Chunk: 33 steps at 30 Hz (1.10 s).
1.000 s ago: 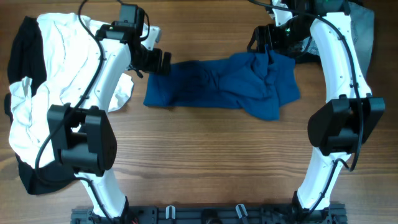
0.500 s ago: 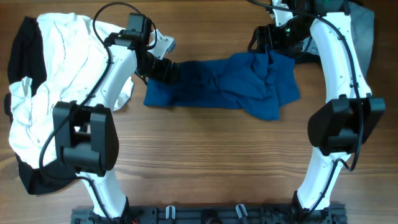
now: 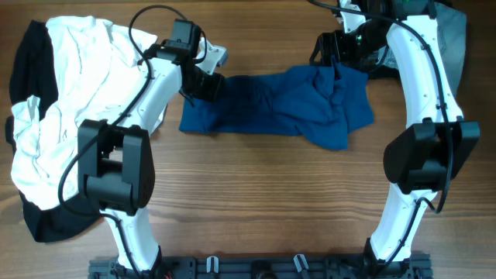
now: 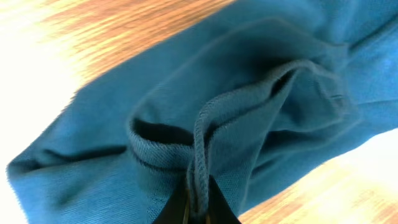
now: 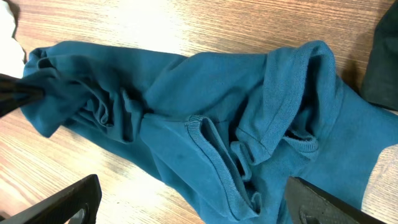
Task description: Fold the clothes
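A crumpled blue shirt (image 3: 287, 105) lies across the far middle of the wooden table (image 3: 256, 201). My left gripper (image 3: 209, 84) sits at the shirt's upper left end. In the left wrist view it (image 4: 199, 202) is shut on a ribbed edge of the blue shirt (image 4: 249, 112), the fabric pinched between the dark tips. My right gripper (image 3: 335, 53) hovers over the shirt's right end. In the right wrist view it (image 5: 199, 205) stands open, with the blue shirt (image 5: 205, 106) spread under it and nothing between the fingers (image 5: 65, 199).
A big pile of white clothes (image 3: 70, 101) with black garments (image 3: 35, 54) fills the left side. A dark grey garment (image 3: 453, 35) lies at the far right corner, by the right arm. Bare wood runs along the table's near half.
My left gripper has moved right onto the shirt's left end and shut on its edge. The right arm and the rest of the shirt have not moved.
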Each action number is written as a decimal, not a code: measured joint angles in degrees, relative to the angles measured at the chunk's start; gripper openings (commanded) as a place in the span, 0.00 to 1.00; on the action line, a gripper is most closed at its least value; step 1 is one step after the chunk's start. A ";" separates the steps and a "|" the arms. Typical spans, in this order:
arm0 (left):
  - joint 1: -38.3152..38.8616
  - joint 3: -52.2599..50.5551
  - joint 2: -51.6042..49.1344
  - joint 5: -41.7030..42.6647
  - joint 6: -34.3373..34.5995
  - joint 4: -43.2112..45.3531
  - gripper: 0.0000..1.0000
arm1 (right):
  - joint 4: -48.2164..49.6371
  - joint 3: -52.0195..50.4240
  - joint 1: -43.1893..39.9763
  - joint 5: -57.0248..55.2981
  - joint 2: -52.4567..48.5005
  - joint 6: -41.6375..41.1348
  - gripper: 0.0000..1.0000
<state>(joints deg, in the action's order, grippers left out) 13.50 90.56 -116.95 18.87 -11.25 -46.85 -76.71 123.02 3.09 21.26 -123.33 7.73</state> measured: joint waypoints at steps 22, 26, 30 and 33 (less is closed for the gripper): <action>16.61 0.28 -1.88 1.99 6.62 2.89 1.00 | -4.39 -0.02 -3.10 -0.35 0.00 -4.72 0.95; 11.91 0.79 2.45 -0.52 10.97 1.42 1.00 | -6.62 -0.33 -6.40 -4.07 0.00 -7.23 0.98; 6.73 2.03 6.86 -2.58 13.99 -0.85 1.00 | -4.04 -5.92 -6.84 -8.76 0.00 -9.16 1.00; 3.39 2.29 7.41 -3.39 14.93 -2.73 1.00 | 1.05 -12.44 -6.78 -10.12 0.00 -9.42 1.00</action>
<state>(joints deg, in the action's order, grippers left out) 16.88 92.86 -109.54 15.49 3.68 -49.58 -75.66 110.59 -3.68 11.14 -123.33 -1.69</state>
